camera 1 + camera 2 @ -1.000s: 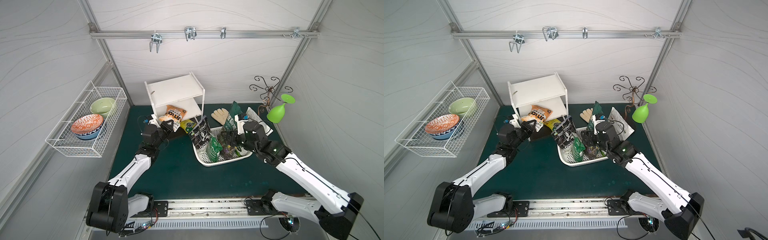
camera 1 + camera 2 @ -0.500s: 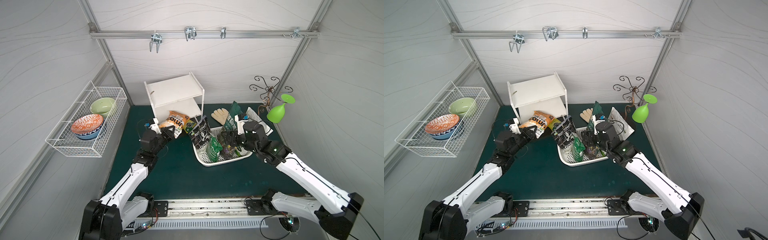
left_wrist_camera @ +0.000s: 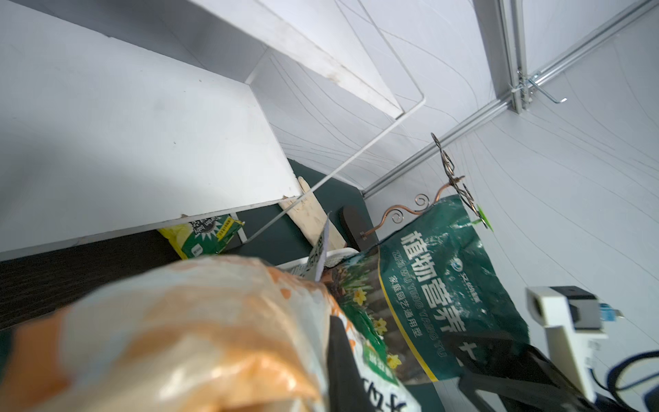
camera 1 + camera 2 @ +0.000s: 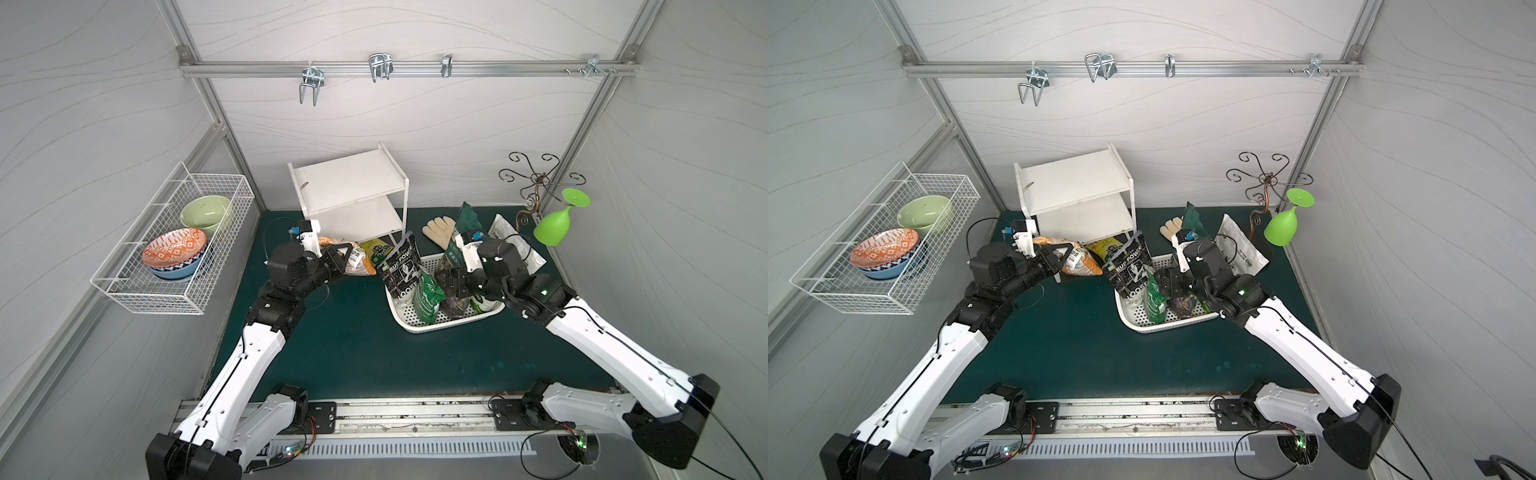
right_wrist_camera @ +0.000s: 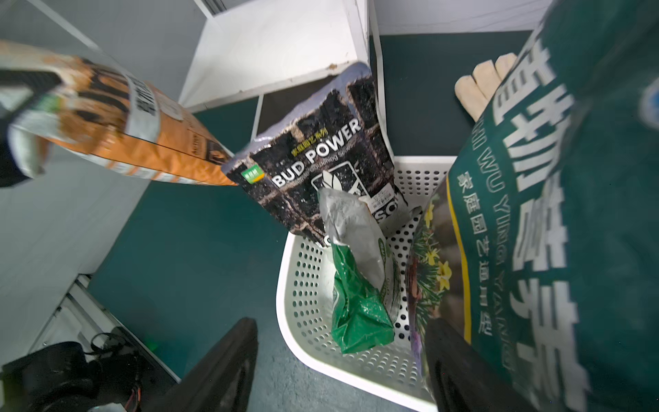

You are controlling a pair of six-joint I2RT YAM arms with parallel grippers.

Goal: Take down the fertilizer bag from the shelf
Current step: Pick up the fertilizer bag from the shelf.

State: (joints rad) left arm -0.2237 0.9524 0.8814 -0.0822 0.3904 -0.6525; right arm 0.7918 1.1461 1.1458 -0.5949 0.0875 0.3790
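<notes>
The left gripper (image 4: 343,257) is clamped on the near end of the orange-and-white crinkled fertilizer bag (image 4: 362,268), which hangs clear of the small white two-board shelf (image 4: 347,183), just in front of its lower board and above the dark green mat (image 4: 353,340). In the left wrist view the bag (image 3: 199,331) is a blur filling the foreground, and only one dark finger (image 3: 342,360) shows. Its far corner meets the black "BUD POWER" pouch (image 5: 321,157), and whether they touch cannot be told. A yellow-green packet (image 3: 203,232) is half hidden under the lower board. The right gripper (image 5: 340,331) has its jaws wide apart over the rim of the white perforated plastic basket (image 5: 303,285), gripping nothing. A large dark green printed bag (image 5: 556,214) lies against one finger and is cut off by the frame edge
</notes>
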